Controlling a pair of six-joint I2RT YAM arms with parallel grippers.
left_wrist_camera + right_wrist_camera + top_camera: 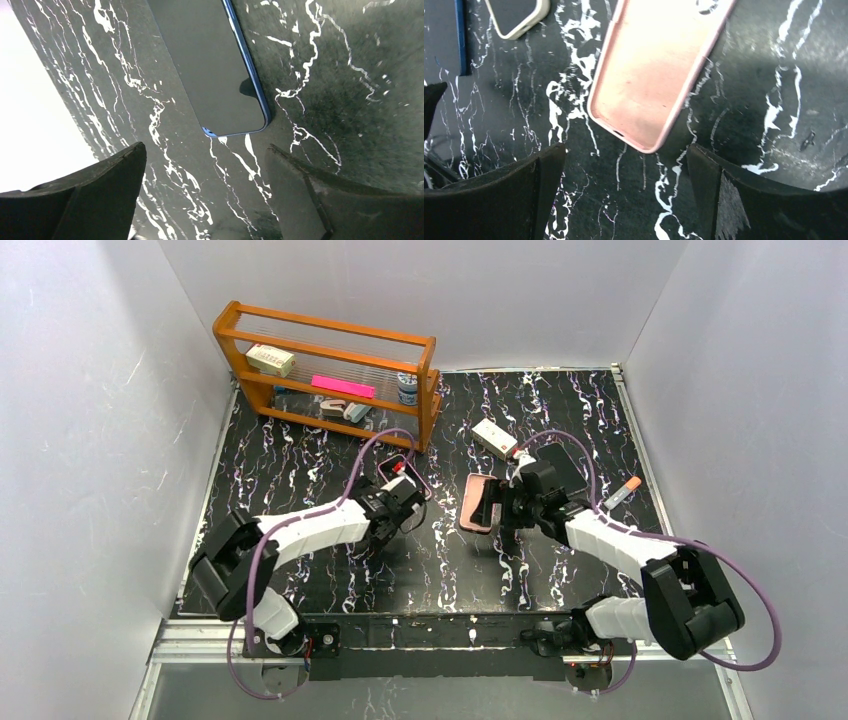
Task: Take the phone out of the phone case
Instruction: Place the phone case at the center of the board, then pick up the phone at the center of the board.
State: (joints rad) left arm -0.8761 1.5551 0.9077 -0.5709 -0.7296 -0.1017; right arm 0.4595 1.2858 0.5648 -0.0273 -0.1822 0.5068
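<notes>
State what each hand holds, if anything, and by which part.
Nothing: the left hand and right hand are open; the phone and pink case lie on the table.

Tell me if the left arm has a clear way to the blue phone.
Probably yes: the blue phone lies flat just ahead of the open left gripper, with only bare table between them.

The top camera overlooks the whole table [300, 460]; both wrist cameras face down close above it.
</notes>
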